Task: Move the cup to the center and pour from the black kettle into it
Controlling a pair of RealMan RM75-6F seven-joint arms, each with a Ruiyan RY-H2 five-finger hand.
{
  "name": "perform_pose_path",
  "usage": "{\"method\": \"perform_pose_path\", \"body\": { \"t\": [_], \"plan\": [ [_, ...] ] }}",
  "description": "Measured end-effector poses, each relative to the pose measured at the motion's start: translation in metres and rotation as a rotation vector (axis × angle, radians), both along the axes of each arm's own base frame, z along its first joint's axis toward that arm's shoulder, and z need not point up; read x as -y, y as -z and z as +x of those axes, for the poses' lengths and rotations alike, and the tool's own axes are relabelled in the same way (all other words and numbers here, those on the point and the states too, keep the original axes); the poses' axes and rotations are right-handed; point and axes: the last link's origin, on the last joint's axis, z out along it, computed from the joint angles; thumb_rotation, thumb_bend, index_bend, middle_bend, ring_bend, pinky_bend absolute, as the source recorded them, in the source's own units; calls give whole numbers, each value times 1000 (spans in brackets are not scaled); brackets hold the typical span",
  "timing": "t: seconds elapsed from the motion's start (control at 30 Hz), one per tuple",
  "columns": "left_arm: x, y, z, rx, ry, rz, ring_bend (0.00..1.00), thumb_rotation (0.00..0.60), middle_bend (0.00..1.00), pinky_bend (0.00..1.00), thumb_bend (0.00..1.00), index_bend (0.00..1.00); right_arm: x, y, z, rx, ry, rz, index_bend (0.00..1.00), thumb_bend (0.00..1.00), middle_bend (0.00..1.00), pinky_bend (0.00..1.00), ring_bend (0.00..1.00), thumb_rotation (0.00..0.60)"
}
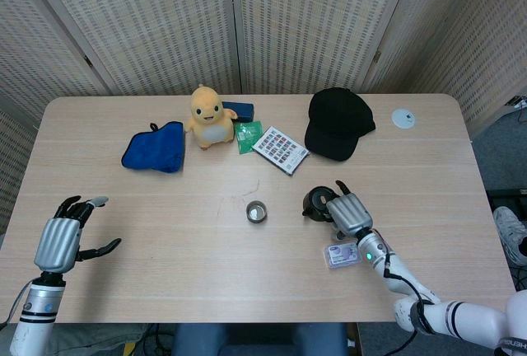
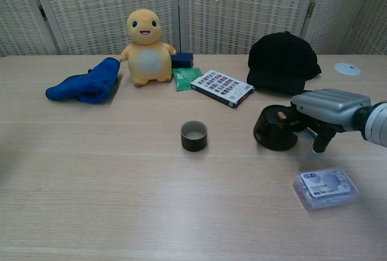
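Note:
The small dark cup [image 1: 257,212] [image 2: 194,135] stands upright near the table's middle. To its right, the squat black kettle [image 1: 314,202] [image 2: 275,129] sits on the table. My right hand [image 1: 347,212] [image 2: 329,113] is against the kettle's right side. Its fingers [image 2: 302,124] curl toward the kettle body, while the thumb points down, apart from it. The kettle is not lifted. Only the head view shows my left hand [image 1: 62,241], which hovers at the table's front left corner with fingers spread and nothing in it.
A clear plastic box [image 2: 325,188] lies just in front of my right hand. Along the back are a blue cloth [image 2: 87,81], a yellow plush toy [image 2: 144,46], a green packet [image 2: 186,77], a printed card box [image 2: 222,87], a black cap [image 2: 283,61] and a white disc [image 2: 347,68].

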Motion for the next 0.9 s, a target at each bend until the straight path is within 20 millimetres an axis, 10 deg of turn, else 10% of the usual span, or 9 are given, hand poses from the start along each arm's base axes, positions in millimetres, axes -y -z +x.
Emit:
{"method": "perform_pose_path", "body": {
  "t": [0.9],
  "plan": [
    [1,-2,1,5,4,-5,311,51,294,101,30,229,26,-18,23,100,-27,-18,1000,0,979,0,915,429]
  ]
}}
